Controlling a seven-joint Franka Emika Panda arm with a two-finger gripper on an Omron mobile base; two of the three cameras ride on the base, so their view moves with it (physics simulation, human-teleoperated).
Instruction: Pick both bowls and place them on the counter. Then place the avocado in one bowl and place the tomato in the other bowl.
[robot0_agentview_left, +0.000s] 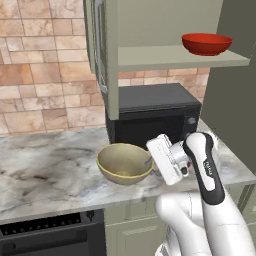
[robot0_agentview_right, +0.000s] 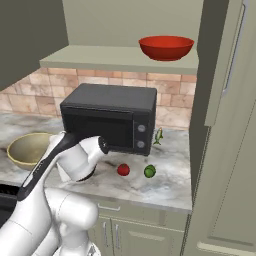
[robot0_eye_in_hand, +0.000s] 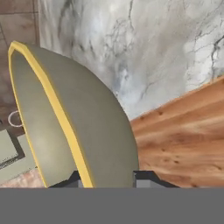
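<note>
My gripper (robot0_agentview_left: 149, 162) is shut on the right rim of the deep tan-olive bowl (robot0_agentview_left: 123, 163), which sits low over the marble counter (robot0_agentview_left: 45, 172) in front of the microwave. Contact between bowl and counter cannot be told. In the hand view the bowl (robot0_eye_in_hand: 74, 118) with its yellow rim stands between my gripper's (robot0_eye_in_hand: 107, 179) fingertips. From the right the same bowl (robot0_agentview_right: 27, 149) shows at the far left. The glossy red bowl (robot0_agentview_left: 206, 43) (robot0_agentview_right: 166, 47) stands on the cabinet shelf. The tomato (robot0_agentview_right: 123, 170) and the avocado (robot0_agentview_right: 149, 171) lie side by side on the counter (robot0_agentview_right: 167, 187), right of my arm.
A black microwave (robot0_agentview_left: 150, 112) (robot0_agentview_right: 107, 117) stands against the wall behind the bowl. Cabinet doors hang open at the left (robot0_agentview_left: 102, 50) and at the right (robot0_agentview_right: 225, 60). A small green-yellow object (robot0_agentview_right: 158, 136) sits beside the microwave. An oven front (robot0_agentview_left: 45, 235) lies below the counter edge.
</note>
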